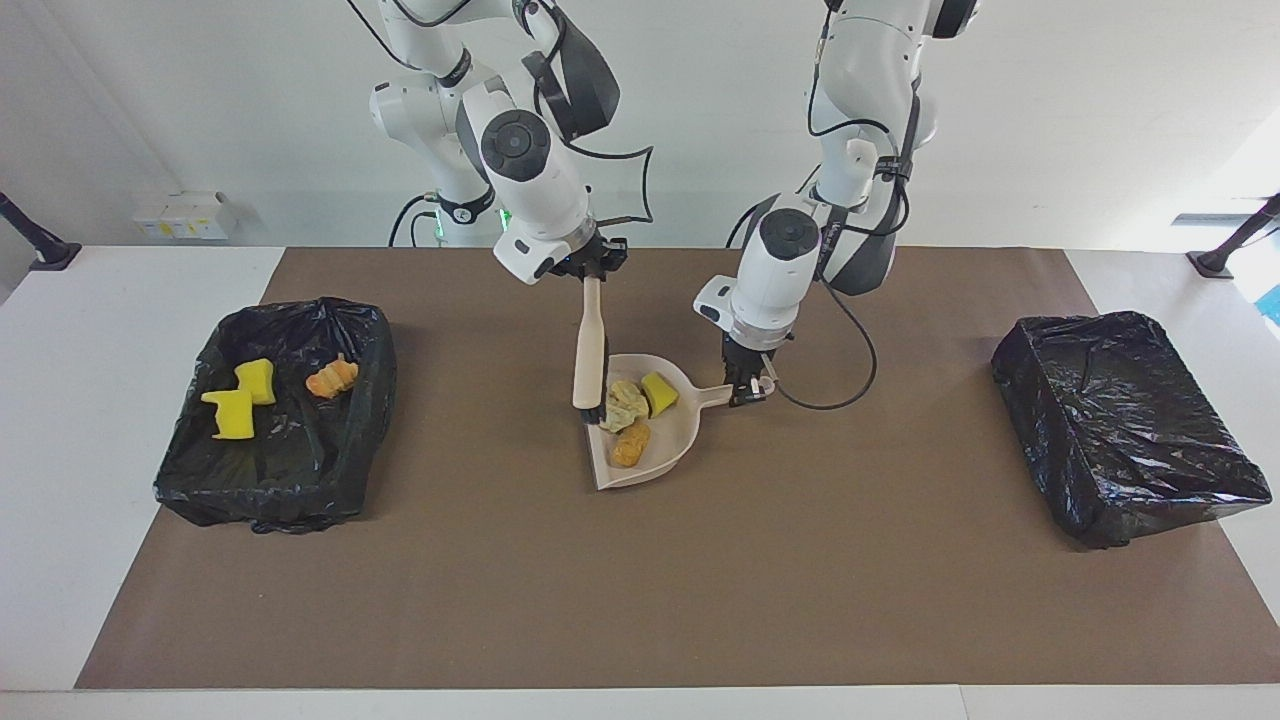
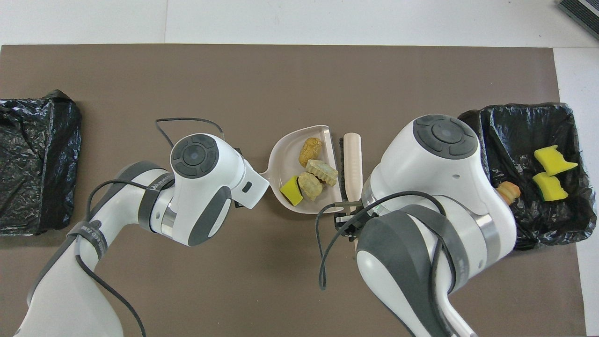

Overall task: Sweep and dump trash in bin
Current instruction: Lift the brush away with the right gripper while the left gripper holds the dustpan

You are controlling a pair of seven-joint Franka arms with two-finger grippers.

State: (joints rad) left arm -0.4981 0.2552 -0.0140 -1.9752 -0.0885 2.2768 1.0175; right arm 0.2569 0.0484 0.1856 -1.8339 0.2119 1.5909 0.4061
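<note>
The left gripper [image 1: 744,392] is clamped on the handle of the dustpan [image 1: 668,450], and four bits of trash [image 1: 630,441] sit inside it. The right gripper [image 1: 590,268] is squeezed tight on the brush [image 1: 590,345], which is held slanting at the pan's open edge. The bin [image 1: 372,335] holding three scraps sits well apart at the right arm's end of the table, so I think the pan must travel that way.

White table [image 1: 100,420] carries a brown mat [image 1: 700,580]. On the mat: dustpan [image 1: 672,445] mid-table, one black-lined bin [image 1: 285,420] at the right arm's end, another bin [image 1: 1125,425] at the left arm's end.
</note>
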